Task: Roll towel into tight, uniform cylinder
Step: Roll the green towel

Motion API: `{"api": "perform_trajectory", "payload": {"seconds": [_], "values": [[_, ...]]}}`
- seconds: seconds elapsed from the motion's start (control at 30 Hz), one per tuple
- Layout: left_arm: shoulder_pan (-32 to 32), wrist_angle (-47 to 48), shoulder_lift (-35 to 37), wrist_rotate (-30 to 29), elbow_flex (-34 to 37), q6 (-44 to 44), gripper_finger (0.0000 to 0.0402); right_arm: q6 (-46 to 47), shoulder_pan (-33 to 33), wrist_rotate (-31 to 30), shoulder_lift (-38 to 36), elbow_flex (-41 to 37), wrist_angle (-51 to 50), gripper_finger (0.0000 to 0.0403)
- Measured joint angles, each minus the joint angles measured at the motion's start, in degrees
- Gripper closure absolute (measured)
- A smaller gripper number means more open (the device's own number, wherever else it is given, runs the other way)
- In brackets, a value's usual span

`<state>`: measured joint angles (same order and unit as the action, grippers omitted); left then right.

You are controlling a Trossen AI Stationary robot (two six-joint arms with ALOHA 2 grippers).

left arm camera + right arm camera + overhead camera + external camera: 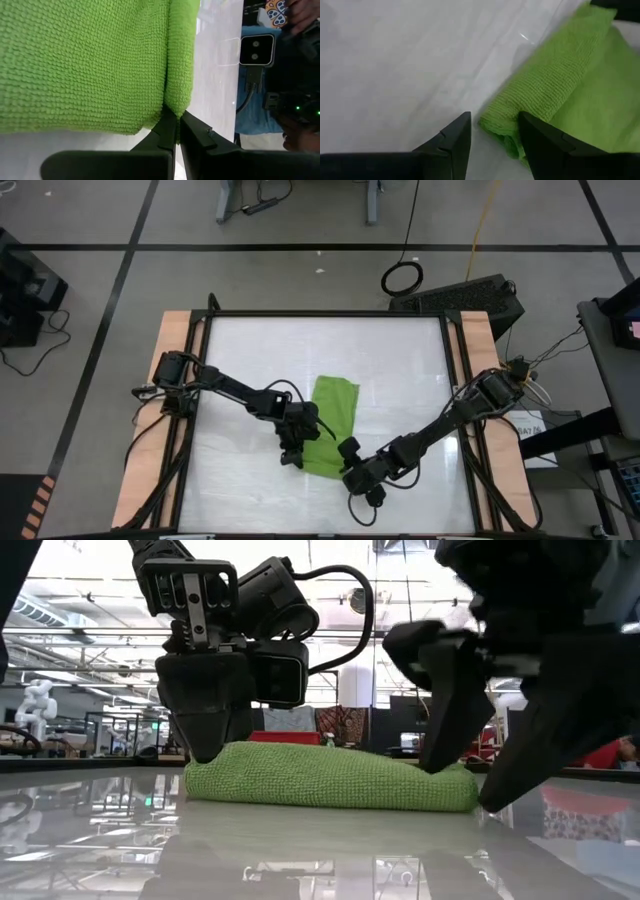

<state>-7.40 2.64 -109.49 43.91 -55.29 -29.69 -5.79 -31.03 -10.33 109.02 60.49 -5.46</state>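
The small lime-green soft cloth towel (334,420) lies near the middle of the glossy white table (400,370), its near end rolled into a low fold. The left gripper (176,131) sits at one corner of that roll, its dark fingers nearly closed and pinching the towel's edge. The right gripper (494,131) stands at the other end, jaws parted around the roll's tip.

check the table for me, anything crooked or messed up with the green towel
Nothing damaged or spilled. The towel lies at a slight slant on the table, its near edge folded into a short roll. The left gripper pinches one end; the right gripper is open at the other.
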Motion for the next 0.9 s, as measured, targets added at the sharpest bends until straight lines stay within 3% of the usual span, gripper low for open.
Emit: {"api": "perform_trajectory", "payload": {"seconds": [0.33, 0.5, 0.63, 0.77, 0.9], "values": [[-1.12, 0.04, 0.0, -0.76, 0.0, 2.88, 0.0364, 5.54, 1.02, 0.24, 0.58, 0.04, -0.25, 0.0246], [-2.42, -0.21, 0.0, -2.44, 0.0, 5.52, 0.03, 11.52, 1.14, -1.99, 0.58, -0.49, -0.5, 0.0271], [-2.69, -0.19, 0.25, -3.03, 0.0, 7.68, 0.0241, 16.89, 1.17, -3.33, 0.58, -1.54, -0.19, 0.0325], [-3.13, 2.34, 3.99, -10.97, 0.0, 12.19, 0.0223, 19.61, 0.88, -3.67, 0.54, -1.77, 0.18, 0.0389], [-4.03, 5.41, 10.2, -20.53, -0.04, 19.02, 0.0229, 22.6, 0.59, -3.78, 0.54, -1.79, 0.71, 0.039]]}}
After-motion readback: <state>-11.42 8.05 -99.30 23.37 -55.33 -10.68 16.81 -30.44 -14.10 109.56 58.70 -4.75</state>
